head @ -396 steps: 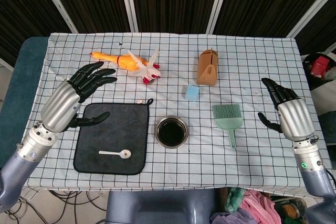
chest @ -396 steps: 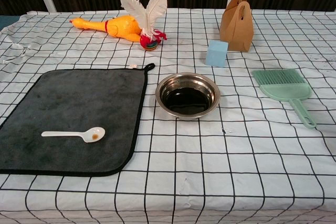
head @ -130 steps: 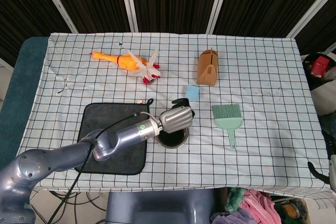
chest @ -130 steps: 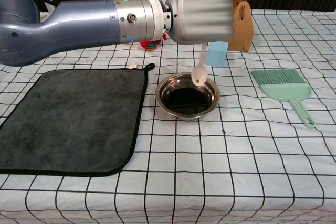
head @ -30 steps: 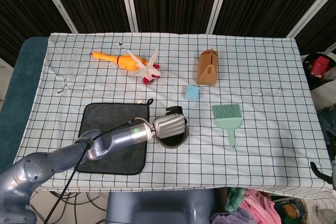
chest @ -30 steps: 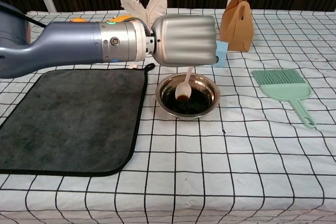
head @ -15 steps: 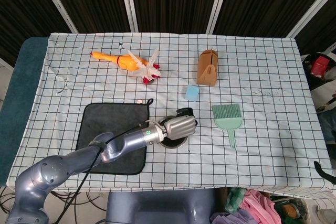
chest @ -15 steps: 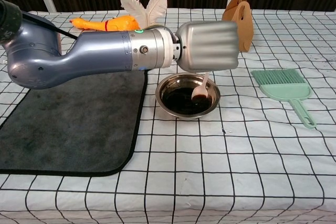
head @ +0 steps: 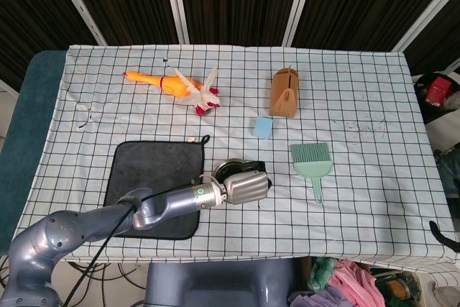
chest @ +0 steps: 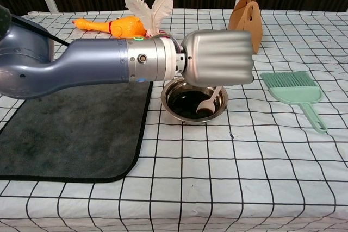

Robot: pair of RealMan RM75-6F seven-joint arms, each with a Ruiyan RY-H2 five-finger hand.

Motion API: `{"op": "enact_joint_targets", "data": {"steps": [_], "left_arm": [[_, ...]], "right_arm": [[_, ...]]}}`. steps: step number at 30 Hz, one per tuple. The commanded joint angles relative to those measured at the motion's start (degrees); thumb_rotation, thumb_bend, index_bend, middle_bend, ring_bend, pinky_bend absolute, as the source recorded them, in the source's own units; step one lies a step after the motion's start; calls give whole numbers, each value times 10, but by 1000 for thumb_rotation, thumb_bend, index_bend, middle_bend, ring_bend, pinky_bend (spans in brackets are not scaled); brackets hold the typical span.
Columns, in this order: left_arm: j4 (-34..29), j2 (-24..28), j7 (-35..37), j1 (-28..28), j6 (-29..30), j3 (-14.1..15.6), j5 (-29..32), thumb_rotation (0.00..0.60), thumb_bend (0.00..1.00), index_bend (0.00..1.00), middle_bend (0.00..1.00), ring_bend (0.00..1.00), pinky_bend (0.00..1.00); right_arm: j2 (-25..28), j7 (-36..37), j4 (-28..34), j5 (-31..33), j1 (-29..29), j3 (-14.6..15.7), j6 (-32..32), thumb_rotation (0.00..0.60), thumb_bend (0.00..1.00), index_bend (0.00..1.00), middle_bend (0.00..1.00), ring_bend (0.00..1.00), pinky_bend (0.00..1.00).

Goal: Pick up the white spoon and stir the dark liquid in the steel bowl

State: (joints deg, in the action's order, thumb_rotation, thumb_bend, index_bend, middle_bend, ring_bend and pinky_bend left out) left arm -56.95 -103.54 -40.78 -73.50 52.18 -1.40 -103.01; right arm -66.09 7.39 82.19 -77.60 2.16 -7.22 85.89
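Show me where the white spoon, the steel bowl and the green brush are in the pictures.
white spoon (chest: 205, 105), chest view, on its scoop inside the bowl.
steel bowl (chest: 219, 107), chest view, on its right rim.
green brush (head: 310, 157), head view, on its bristle head.

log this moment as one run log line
phase: stirring | left hand: holds spoon | spoon tip: in dark liquid, steel bowl | right hand: partly in view

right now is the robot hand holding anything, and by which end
The left robot hand holds the white spoon by the upper end of its handle, which is hidden under the hand; the spoon's scoop end sits in the steel bowl.
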Motion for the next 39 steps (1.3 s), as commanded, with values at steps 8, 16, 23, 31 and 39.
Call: {"op": "enact_joint_targets", "data": {"steps": [8, 16, 23, 31, 39], "left_arm": [[-48, 43, 2, 10, -4, 18, -9, 600, 527, 732, 841, 828, 788], [-51, 71, 5, 21, -23, 27, -2, 600, 528, 732, 841, 828, 788], [-23, 64, 14, 19, -31, 19, 2, 600, 528, 732, 841, 828, 788], [20, 32, 16, 6, -26, 2, 2, 600, 528, 733, 841, 828, 788], [58, 1, 17, -13, -35, -7, 1, 600, 528, 733, 841, 828, 788]], "right_arm": [[-1, -2, 1, 0, -1, 1, -2, 600, 219, 0, 107, 213, 288], [-3, -3, 1, 3, 0, -2, 0, 600, 220, 0, 107, 214, 288], [-3, -3, 1, 5, 0, -2, -1, 600, 218, 0, 107, 213, 288], [-3, -2, 1, 5, 0, -3, -1, 600, 219, 0, 107, 213, 288], [-1, 2, 1, 6, 2, -3, 0, 600, 218, 0, 107, 214, 288]]}}
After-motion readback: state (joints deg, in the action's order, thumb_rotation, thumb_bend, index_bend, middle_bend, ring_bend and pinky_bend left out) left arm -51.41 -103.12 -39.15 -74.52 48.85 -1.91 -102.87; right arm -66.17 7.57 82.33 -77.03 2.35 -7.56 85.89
